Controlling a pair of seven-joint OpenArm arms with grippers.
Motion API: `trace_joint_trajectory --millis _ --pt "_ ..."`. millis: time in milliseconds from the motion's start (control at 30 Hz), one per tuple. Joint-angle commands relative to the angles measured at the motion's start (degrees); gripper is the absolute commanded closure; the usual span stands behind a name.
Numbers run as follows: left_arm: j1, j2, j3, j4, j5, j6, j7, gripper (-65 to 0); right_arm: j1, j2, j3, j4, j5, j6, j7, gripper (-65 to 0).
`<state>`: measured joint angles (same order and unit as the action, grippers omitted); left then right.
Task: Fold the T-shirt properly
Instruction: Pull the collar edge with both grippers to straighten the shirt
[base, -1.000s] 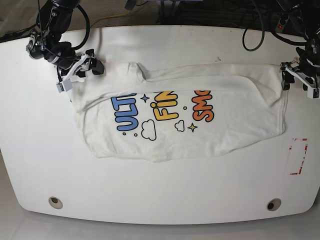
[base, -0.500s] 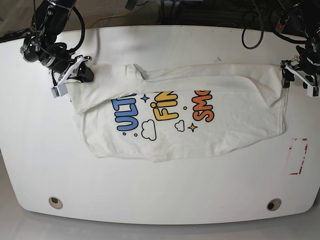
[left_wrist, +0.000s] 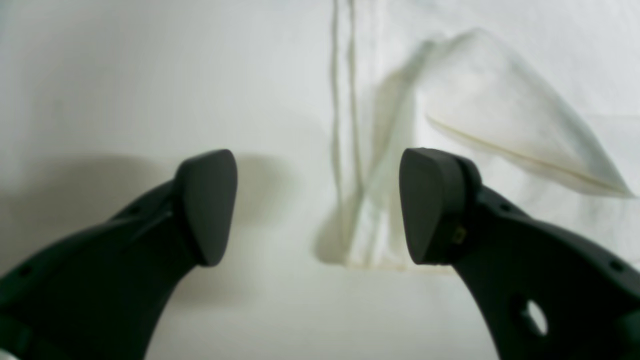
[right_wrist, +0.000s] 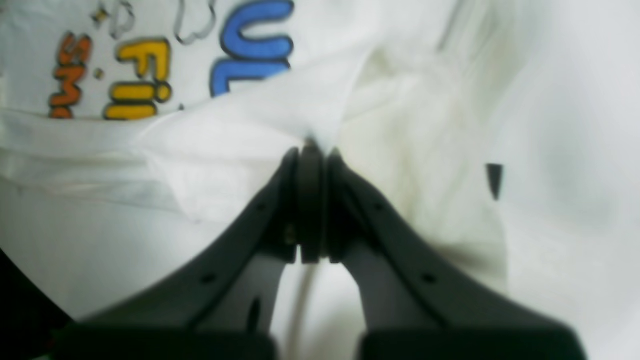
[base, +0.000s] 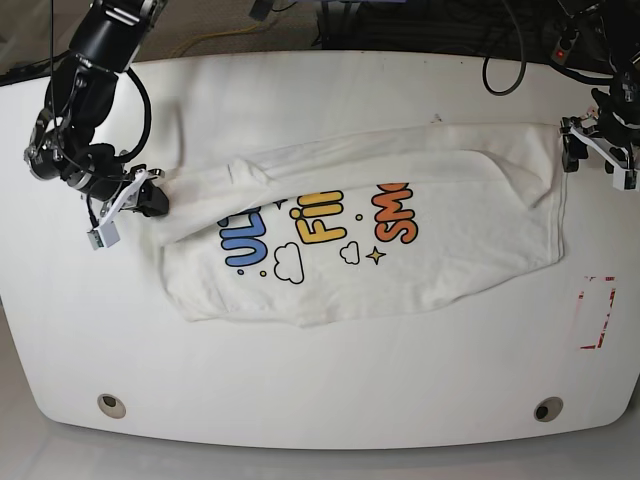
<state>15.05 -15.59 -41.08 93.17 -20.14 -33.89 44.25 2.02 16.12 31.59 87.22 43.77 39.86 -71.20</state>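
The white T-shirt (base: 400, 250) lies spread on the white table (base: 320, 390), its blue, yellow and orange letters facing up. My right gripper (base: 155, 203), at the left of the base view, is shut on the shirt's left edge. In the right wrist view the gripper (right_wrist: 311, 150) pinches a raised fold of the T-shirt (right_wrist: 240, 135) below the blue letters. My left gripper (base: 590, 160) is open at the shirt's upper right corner. In the left wrist view the gripper (left_wrist: 320, 207) is empty, and a hemmed corner of the T-shirt (left_wrist: 500, 125) lies between its jaws, untouched.
A red and white marker (base: 596, 312) lies on the table to the right of the shirt. Two round holes (base: 111, 405) (base: 547, 408) sit near the front edge. Cables hang behind the table's back edge.
My right gripper has moved left and toward the front with the shirt's edge in it, dragging the left side of the shirt and skewing the print. My left gripper has stayed in place.
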Motion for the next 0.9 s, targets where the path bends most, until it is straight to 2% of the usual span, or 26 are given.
trace_joint_trajectory --millis 0,267,400,433,567,633,767,867 --pt "-0.3 -1.2 -0.4 1.1 -0.7 0.1 -1.0 -47.6 3.9 1.4 -1.9 -1.6 0.2 0.1 1.1 0.0" --pt "-0.3 -1.0 -0.5 0.9 -0.7 0.1 -1.0 -47.6 10.6 1.3 -3.6 -3.3 -0.9 0.1 1.1 0.0" --pt "-0.2 -0.9 -0.5 0.9 -0.7 0.1 -1.0 -47.6 13.1 1.6 -3.6 -6.6 -5.1 0.1 1.1 -0.6" --pt "-0.2 -0.9 -0.5 0.9 -0.7 0.1 -1.0 -47.6 13.3 1.7 -3.5 -7.1 -6.4 0.1 1.1 -2.9" --pt "-0.2 -0.9 -0.5 0.9 -0.7 0.1 -1.0 -47.6 13.3 1.7 -3.2 -7.6 -11.8 0.1 1.2 -18.2" --pt "-0.2 -0.9 -0.5 1.1 -0.7 0.1 -1.0 -47.6 13.3 1.7 -3.2 -7.7 -14.8 0.1 1.2 -30.0" --pt "-0.2 -0.8 -0.6 2.2 -1.2 0.1 -1.0 -47.6 12.3 2.3 -3.0 -7.2 -17.7 0.1 1.2 -48.5" --pt "0.4 0.0 -0.6 4.3 -1.2 0.1 -1.0 -47.8 9.6 4.4 -3.0 -4.5 -17.9 0.1 1.5 -53.7"
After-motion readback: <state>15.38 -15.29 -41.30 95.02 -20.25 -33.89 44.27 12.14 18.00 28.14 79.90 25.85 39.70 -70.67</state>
